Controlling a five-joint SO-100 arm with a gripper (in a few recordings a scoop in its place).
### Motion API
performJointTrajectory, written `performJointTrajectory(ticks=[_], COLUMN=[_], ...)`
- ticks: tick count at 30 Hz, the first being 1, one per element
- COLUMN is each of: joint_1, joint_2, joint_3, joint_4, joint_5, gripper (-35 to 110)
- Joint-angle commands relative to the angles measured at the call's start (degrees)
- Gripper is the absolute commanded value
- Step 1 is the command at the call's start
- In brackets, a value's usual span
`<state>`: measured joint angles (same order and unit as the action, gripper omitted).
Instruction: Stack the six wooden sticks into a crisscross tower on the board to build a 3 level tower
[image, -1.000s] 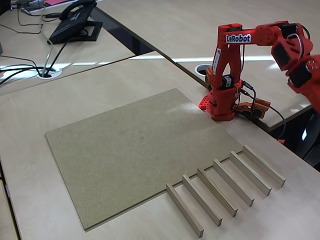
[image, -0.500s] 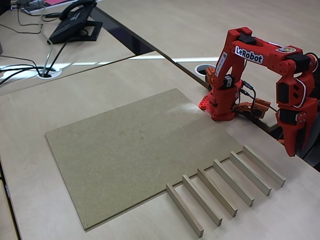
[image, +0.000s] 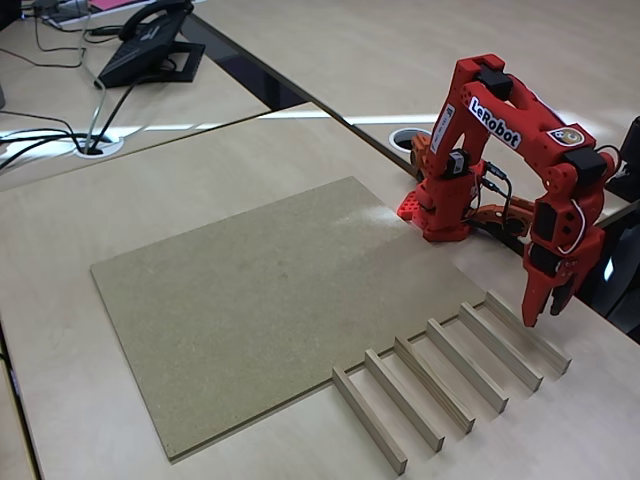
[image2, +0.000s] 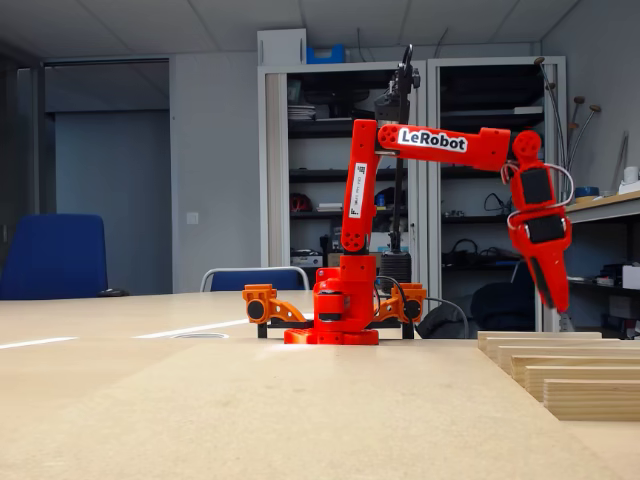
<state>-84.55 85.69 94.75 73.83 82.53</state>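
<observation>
Lowered and swung inward since half a second ago, the red arm (image: 470, 150) now brings its hand (image: 540, 312) down over the row of sticks, where before it hung further right past the row's end. Arm pose: base fixed at the far edge of the tabletop (image: 200, 190), upper link rising steeply, forearm sloping down to the right, wrist bent so the hand points almost straight down. In the low fixed view the forearm runs level and the hand (image2: 553, 300) hangs tilted, tips just above the far sticks. Hand state: fingers slightly parted, grasping nothing, tips close above the rightmost stick (image: 528, 331); whether they touch it cannot be told. Six wooden sticks (image: 435, 377): unchanged, lying parallel and evenly spaced on the tabletop, each with one end near the board's right edge, none stacked. Board (image: 250, 300): flat on the tabletop left of the sticks, bare. Desk phone (image: 150, 45) with cables at the far left, well apart.
</observation>
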Motion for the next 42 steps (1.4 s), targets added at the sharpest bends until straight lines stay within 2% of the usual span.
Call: performJointTrajectory(ticks=[1, 11, 35, 42], joint_1=[-0.3, 0.2, 1.4, 2.0], joint_2=[2.0, 2.1, 0.4, -2.3], joint_3=[2.3, 5.7, 10.1, 10.0], joint_4=[-0.4, -0.3, -5.5, -8.3], joint_5=[1.4, 0.6, -2.0, -1.9], gripper=[20, 13, 15, 5])
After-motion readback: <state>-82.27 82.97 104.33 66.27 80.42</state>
